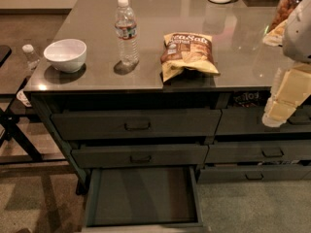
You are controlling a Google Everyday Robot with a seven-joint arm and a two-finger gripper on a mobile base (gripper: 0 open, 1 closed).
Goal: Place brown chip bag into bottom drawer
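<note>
Camera view shows you the gripper at the right edge, hanging above the right side of the countertop and well apart from the bag. Whether it is open or closed you cannot tell from here; nothing seems to be held in it. To its left, the brown chip bag lies flat on the grey countertop, close to the front edge and near the water bottle. Below, the bottom drawer of the left column is pulled out, its inside bare. The step in hand seems to be the reach for the bag. Your next move calls for bringing the arm left over the bag and gripping it without pushing it off the edge.
</note>
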